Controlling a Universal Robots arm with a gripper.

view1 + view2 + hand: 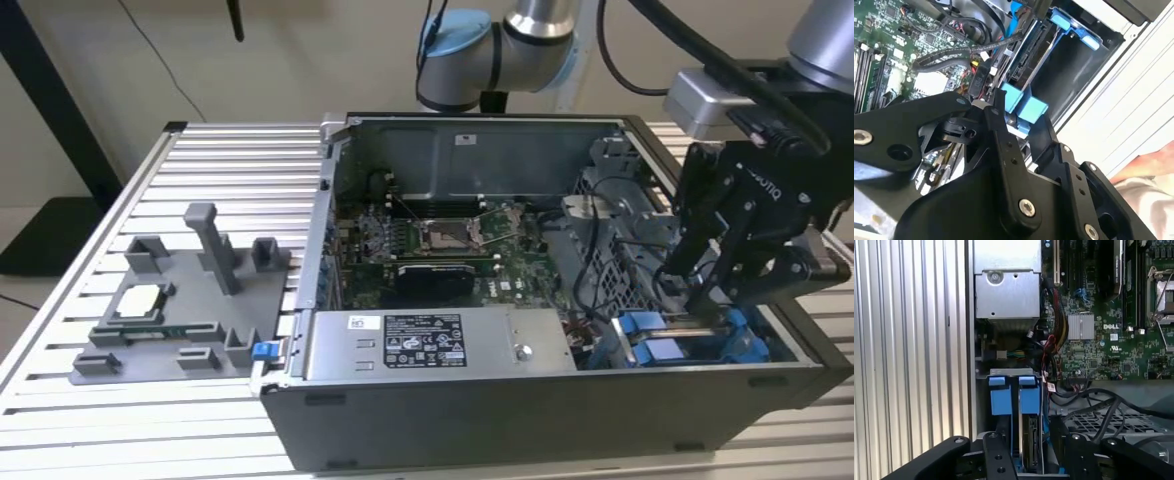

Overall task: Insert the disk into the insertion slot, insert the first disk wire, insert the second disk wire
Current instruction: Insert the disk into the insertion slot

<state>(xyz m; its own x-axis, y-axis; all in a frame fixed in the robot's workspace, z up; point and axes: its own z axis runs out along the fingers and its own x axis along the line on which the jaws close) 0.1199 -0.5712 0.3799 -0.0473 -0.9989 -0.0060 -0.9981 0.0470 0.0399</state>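
Item, gripper: I read claw as spread, fingers either side of disk; contact I cannot tell.
Item, disk: on edge in insertion slot, blue tabs at mouth (case corner, exterior view's right, beside power supply).

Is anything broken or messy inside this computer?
Nothing looks broken or spilled. The black wires loop loosely by the disk slot, where the claw is, but that seems normal.
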